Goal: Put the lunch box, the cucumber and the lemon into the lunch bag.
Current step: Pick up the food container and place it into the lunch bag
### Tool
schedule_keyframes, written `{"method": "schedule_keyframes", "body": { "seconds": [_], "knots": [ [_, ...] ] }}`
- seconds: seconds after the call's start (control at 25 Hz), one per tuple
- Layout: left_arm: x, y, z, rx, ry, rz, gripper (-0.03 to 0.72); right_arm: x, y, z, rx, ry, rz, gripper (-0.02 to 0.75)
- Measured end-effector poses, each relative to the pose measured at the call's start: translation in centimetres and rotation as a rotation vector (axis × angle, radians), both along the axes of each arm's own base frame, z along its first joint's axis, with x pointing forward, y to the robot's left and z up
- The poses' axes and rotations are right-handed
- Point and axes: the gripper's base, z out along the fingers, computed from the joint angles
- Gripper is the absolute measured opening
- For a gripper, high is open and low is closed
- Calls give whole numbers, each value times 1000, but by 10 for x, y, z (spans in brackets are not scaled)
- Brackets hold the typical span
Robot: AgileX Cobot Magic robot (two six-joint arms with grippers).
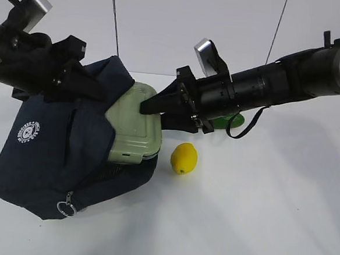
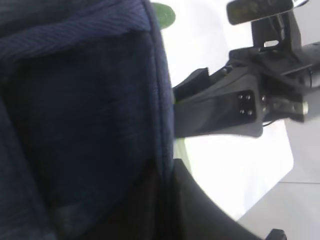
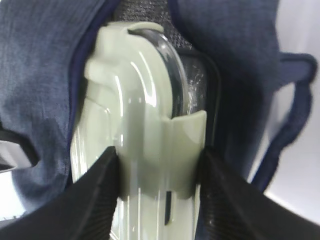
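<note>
The navy lunch bag (image 1: 45, 154) lies on its side with its mouth facing right. My left gripper (image 1: 88, 89) is shut on the bag's upper edge (image 2: 75, 100) and holds it up. My right gripper (image 1: 145, 107) is shut on the end of the sage-lidded lunch box (image 1: 132, 125), which is halfway inside the bag's mouth. In the right wrist view the fingers (image 3: 95, 195) clamp the box (image 3: 140, 100) between navy fabric (image 3: 45, 60). The lemon (image 1: 183, 158) lies on the table right of the bag. The cucumber (image 1: 224, 121) is mostly hidden behind my right arm; its tip shows in the left wrist view (image 2: 162, 14).
The white table (image 1: 257, 215) stretches to the front and right. The bag's zipper ring pull (image 1: 66, 208) hangs at its lower front corner. A black cable loop (image 1: 244, 128) hangs under my right arm. A bag handle (image 3: 287, 120) shows at the right.
</note>
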Motion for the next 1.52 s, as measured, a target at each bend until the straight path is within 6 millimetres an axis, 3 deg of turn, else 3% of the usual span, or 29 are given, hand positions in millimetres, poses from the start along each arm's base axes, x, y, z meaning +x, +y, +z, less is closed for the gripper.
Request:
{"method": "schedule_keyframes", "body": {
  "seconds": [0.28, 0.48, 1.24, 1.52],
  "knots": [
    [-3, -2, 1, -26, 27, -29, 8, -10, 35, 10, 8, -99, 82, 377],
    [-6, -5, 3, -67, 57, -50, 8, -11, 48, 16, 11, -157, 105, 377],
    [-15, -8, 5, -102, 112, -133, 8, -12, 51, 17, 19, -465, 231, 377],
    [-15, -5, 5, -117, 127, -139, 8, -11, 51, 18, 25, -486, 234, 377]
  ]
}}
